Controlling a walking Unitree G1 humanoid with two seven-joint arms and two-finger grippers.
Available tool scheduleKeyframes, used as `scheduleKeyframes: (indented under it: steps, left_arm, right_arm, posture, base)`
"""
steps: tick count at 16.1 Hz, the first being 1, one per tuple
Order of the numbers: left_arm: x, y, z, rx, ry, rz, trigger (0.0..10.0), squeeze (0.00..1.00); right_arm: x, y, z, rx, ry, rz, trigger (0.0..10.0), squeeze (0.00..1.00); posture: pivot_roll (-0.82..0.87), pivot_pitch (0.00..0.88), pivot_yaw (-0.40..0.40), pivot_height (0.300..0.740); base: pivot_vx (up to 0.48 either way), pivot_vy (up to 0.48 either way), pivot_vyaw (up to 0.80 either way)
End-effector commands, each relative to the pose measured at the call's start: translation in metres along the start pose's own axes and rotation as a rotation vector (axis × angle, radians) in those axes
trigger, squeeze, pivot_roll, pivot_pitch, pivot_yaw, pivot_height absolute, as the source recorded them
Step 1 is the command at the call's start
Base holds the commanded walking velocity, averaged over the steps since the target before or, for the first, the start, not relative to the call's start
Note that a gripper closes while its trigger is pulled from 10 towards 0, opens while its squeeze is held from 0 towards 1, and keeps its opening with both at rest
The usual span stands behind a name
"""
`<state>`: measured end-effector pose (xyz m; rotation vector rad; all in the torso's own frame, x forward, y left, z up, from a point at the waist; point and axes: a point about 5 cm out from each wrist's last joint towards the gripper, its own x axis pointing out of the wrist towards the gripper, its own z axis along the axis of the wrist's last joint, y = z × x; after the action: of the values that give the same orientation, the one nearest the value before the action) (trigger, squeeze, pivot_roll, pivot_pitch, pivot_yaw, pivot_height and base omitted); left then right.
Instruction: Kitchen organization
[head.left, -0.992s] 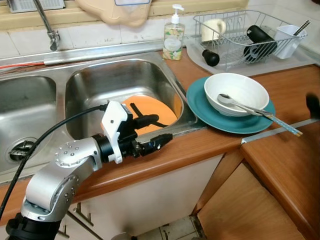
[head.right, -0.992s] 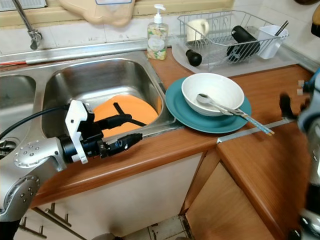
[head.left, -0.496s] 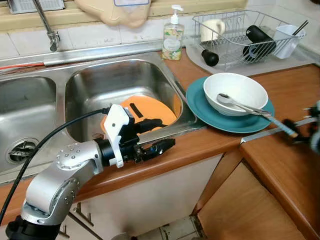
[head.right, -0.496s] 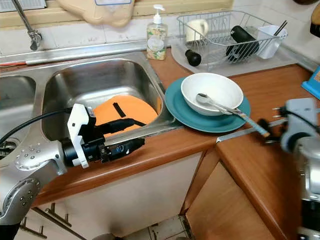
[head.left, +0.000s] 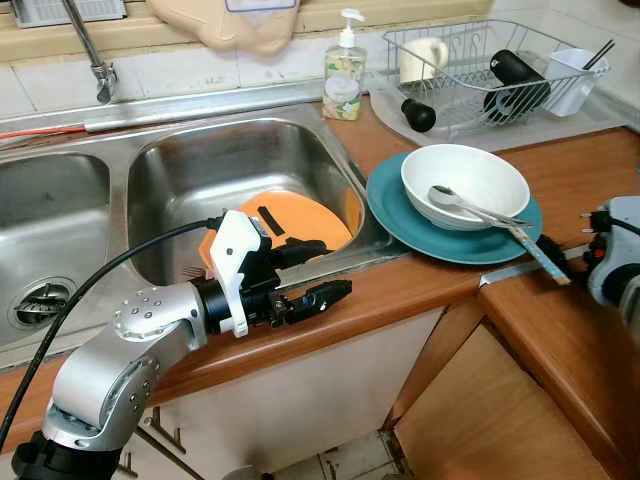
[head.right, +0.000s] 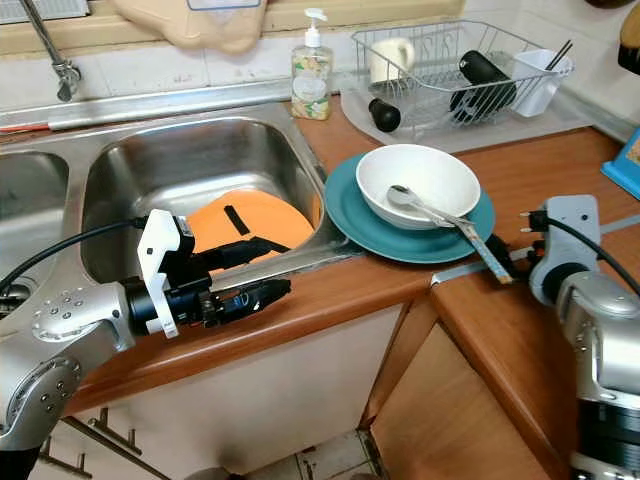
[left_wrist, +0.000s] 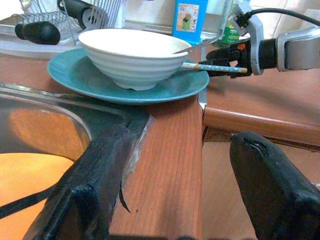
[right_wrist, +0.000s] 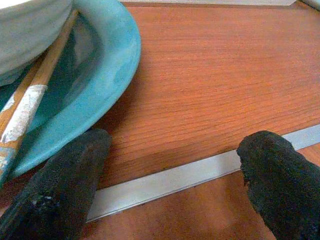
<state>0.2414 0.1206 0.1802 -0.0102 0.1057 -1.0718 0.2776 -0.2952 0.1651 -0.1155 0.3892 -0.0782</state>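
Left gripper (head.left: 318, 272) hovers with its two black fingers spread apart over the front lip of the sink (head.left: 240, 160), one finger over the basin and the other over the wooden surface (head.left: 420, 285) in front of it, gripping nothing. Just behind that gripper, inside the sink, an orange plate (head.left: 300, 220) with a black strip on it leans against the basin's near right corner. Right of the sink, the right gripper (right_wrist: 165, 200) sits low over the surface with its fingers parted and empty, just beside the near right rim of the teal plate (head.left: 400, 215) and close to the blue-patterned tip of the chopsticks (head.left: 535, 252); a metal strip in the surface runs under its fingers. The teal plate lies touching the sink's right edge and carries a white bowl (head.left: 480, 175). A spoon (head.left: 450, 197) rests in the bowl, and the chopsticks lie on the plate beside the bowl, their handles reaching out past the plate toward the right gripper. Behind the plate, a soap dispenser (head.left: 345, 70) stands at the sink's far right corner. A wire dish rack (head.left: 470, 100) further right of the sink holds a mug, a black bottle and a white cutlery cup. At the sink's far left a tap (head.left: 95, 60) comes down from the wall.
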Motion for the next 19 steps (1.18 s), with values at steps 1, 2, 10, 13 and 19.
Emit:
scheduleKeyframes:
  steps: [1, 2, 10, 13, 19]
  left_arm:
    - [0.0, -0.002, 0.004, 0.019, 0.001, -0.015, 10.0, 0.0]
    - [0.001, -0.002, 0.004, 0.019, 0.002, -0.015, 10.0, 0.0]
    - [0.001, -0.001, 0.004, 0.026, 0.005, -0.01, 10.0, 0.0]
    - [0.001, 0.001, 0.005, 0.028, 0.005, -0.004, 10.0, 0.0]
    - [0.002, 0.001, 0.005, 0.029, 0.006, -0.002, 10.0, 0.0]
  right_arm:
    - [0.0, 0.015, 0.009, 0.003, -0.031, 0.06, 10.0, 0.0]
    - [0.0, 0.019, 0.009, 0.009, -0.031, 0.065, 10.0, 0.0]
    - [0.008, 0.043, 0.007, 0.054, -0.007, 0.101, 10.0, 0.0]
    - [0.01, 0.05, 0.009, 0.056, -0.006, 0.119, 10.0, 0.0]
    - [0.011, 0.036, 0.01, 0.002, -0.017, 0.062, 10.0, 0.0]
  posture:
    - [-0.12, 0.0, 0.011, 0.74]
    - [-0.12, 0.0, 0.011, 0.74]
    - [-0.11, 0.0, 0.012, 0.74]
    - [-0.1, 0.0, 0.012, 0.74]
    - [-0.11, 0.0, 0.017, 0.74]
  base:
    - [0.0, 0.0, 0.0]
    - [0.0, 0.0, 0.0]
    - [0.0, 0.0, 0.0]
    - [0.0, 0.0, 0.0]
    - [0.0, 0.0, 0.0]
